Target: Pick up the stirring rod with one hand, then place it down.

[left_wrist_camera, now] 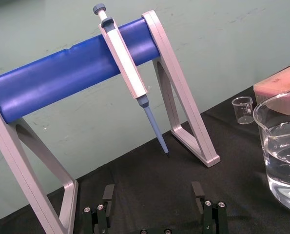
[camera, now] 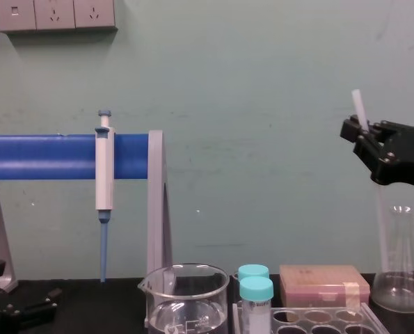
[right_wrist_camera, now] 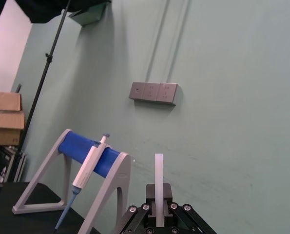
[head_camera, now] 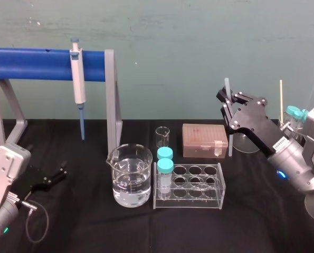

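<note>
Head view: the right gripper [head_camera: 228, 103] is clamped on the stirring rod [head_camera: 227, 87], holding it upright beside the brown box [head_camera: 201, 139]. The pickup looks done, so next it needs a gentle lowering onto the table [head_camera: 262, 216] and release. The left gripper [head_camera: 55, 174] rests there, fingers apart, empty

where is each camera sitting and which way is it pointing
head: on the robot's head, looking forward and down at the table; left gripper low left, right gripper raised right, shut on the stirring rod.
chest: lower, looking level across the table; right gripper upper right.
left wrist: on the left arm, facing the pipette; its open fingers.
right wrist: on the right arm, facing the wall; its fingers gripping the stirring rod.
shared: all four show the pipette.
</note>
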You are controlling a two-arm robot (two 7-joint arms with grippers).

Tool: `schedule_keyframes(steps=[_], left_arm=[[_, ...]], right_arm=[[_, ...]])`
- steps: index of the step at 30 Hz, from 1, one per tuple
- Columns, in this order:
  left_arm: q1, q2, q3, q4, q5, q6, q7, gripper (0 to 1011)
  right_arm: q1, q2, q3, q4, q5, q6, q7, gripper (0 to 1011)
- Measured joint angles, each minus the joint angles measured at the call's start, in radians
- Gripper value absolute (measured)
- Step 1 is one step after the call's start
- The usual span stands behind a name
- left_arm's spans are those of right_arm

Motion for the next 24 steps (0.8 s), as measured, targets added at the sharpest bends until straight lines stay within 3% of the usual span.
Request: schedule_keyframes(steps=[8,24], left_arm=[[0.0,0.0,0.0,0.0,0.0,0.0,0.0,1000],[0.0,0.0,0.0,0.0,0.0,0.0,0.0,1000]], right_arm=[[-0.069,-0.005,0.032,-0.05,0.015,0.003,-0.014,77],[-0.088,-0.012,0.048,-0.071,-0.002,0.02,-0.04,77]])
